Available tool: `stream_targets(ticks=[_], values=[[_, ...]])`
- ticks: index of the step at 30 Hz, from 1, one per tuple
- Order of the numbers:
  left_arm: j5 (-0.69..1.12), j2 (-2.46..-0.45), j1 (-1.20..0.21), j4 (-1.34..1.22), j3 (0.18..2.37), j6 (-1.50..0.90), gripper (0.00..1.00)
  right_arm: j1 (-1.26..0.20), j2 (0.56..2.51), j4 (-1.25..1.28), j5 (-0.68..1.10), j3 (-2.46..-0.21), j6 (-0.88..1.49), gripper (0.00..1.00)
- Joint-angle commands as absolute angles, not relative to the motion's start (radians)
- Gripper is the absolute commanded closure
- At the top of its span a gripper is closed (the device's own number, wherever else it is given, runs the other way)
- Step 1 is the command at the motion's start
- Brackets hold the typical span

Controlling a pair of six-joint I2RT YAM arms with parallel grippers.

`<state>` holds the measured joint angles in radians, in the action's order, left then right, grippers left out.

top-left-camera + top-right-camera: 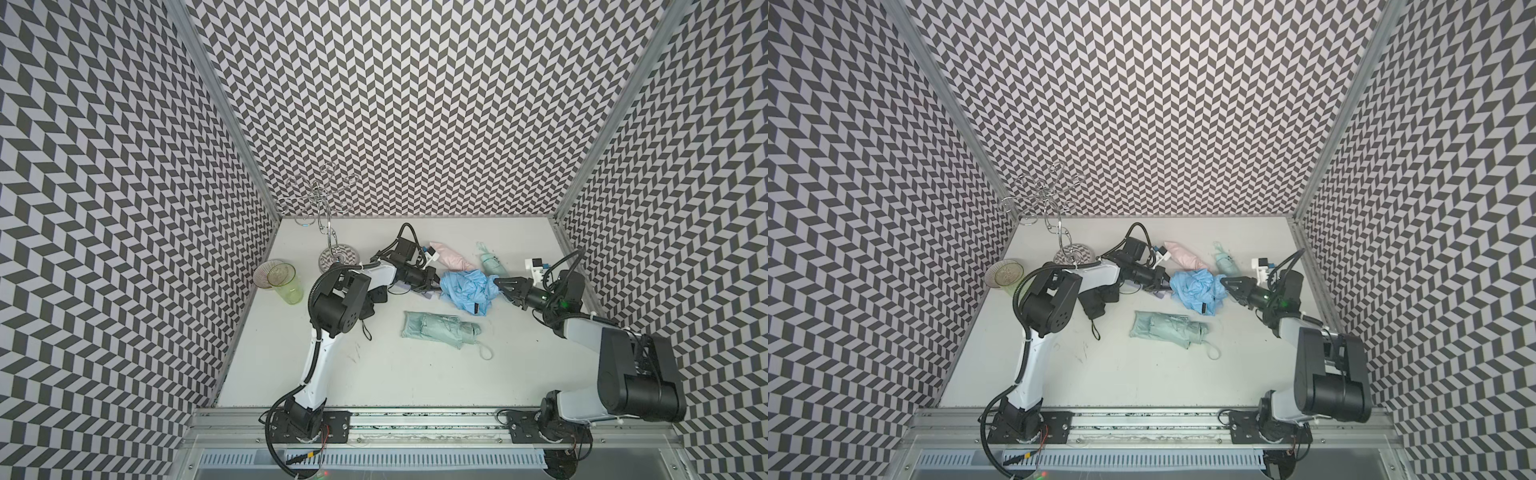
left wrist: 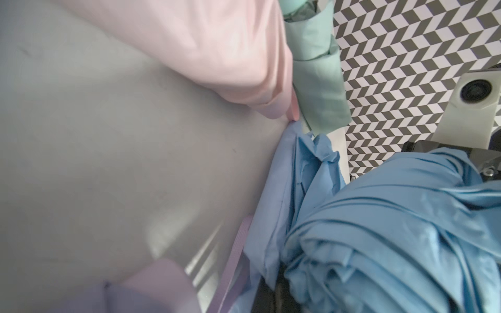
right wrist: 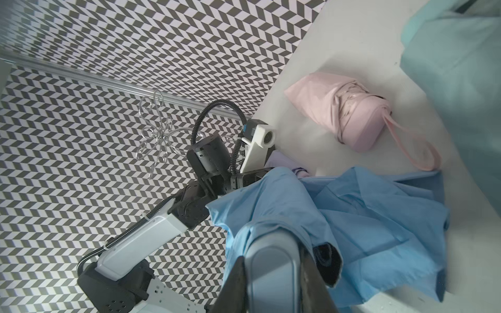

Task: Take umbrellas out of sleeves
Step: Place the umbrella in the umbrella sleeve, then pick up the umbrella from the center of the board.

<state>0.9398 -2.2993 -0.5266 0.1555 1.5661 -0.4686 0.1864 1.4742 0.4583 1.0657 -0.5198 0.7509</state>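
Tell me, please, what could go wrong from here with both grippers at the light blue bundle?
1. The right gripper holds the blue umbrella's hard handle end, and the left gripper is shut in the bunched light blue fabric. Pulling apart may just stretch or tear it.
2. The pink umbrella has its loop reaching the edge of that fabric, so it may get dragged along.

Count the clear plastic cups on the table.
2: a yellow-green cup and a pinkish cup behind it, together near the left wall. The left arm could hide more.
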Motion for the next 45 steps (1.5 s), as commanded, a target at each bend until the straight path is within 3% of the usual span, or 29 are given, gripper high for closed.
stream_targets(ticks=[1,7,9,10,12,16,19,21,23,27,34,40,45], values=[[0.956,-2.324,-0.532,0.175,1.614,-0.445,1.0,0.188,1.524,0.392,1.005,-0.521,0.654,0.97],[0.966,-2.325,-0.522,0.16,1.605,-0.461,1.0,0.19,1.574,0.42,0.927,-0.469,0.652,0.95],[0.968,-2.318,-0.519,0.155,1.597,-0.465,0.96,0.189,1.578,0.404,0.905,-0.461,0.64,0.93],[0.962,-2.309,-0.515,0.16,1.59,-0.465,0.91,0.189,1.57,0.379,0.883,-0.456,0.628,0.85],[0.953,-2.285,-0.512,0.162,1.574,-0.462,0.66,0.189,1.54,0.313,0.827,-0.448,0.596,0.72],[0.93,-2.218,-0.506,0.18,1.534,-0.452,0.43,0.189,1.418,0.093,0.727,-0.471,0.513,0.45],[0.908,-2.162,-0.505,0.206,1.517,-0.44,0.32,0.19,1.27,-0.099,0.614,-0.525,0.477,0.29],[0.894,-2.122,-0.506,0.232,1.512,-0.423,0.26,0.186,1.196,-0.209,0.573,-0.581,0.46,0.11],[0.856,-2.071,-0.502,0.267,1.502,-0.411,0.21,0.178,1.146,-0.332,0.505,-0.668,0.43,0.01],[0.748,-1.947,-0.496,0.344,1.475,-0.354,0.17,0.127,1.183,-0.441,0.353,-0.844,0.348,0.0],[0.596,-1.711,-0.492,0.46,1.361,-0.252,0.12,0.074,1.634,-0.655,0.211,-1.283,0.158,0.0],[0.564,-1.559,-0.48,0.422,1.159,-0.264,0.1,0.061,1.889,-0.652,0.165,-1.431,0.045,0.0],[0.595,-1.541,-0.476,0.372,1.057,-0.273,0.1,0.029,1.992,-0.623,0.16,-1.494,-0.012,0.0]])
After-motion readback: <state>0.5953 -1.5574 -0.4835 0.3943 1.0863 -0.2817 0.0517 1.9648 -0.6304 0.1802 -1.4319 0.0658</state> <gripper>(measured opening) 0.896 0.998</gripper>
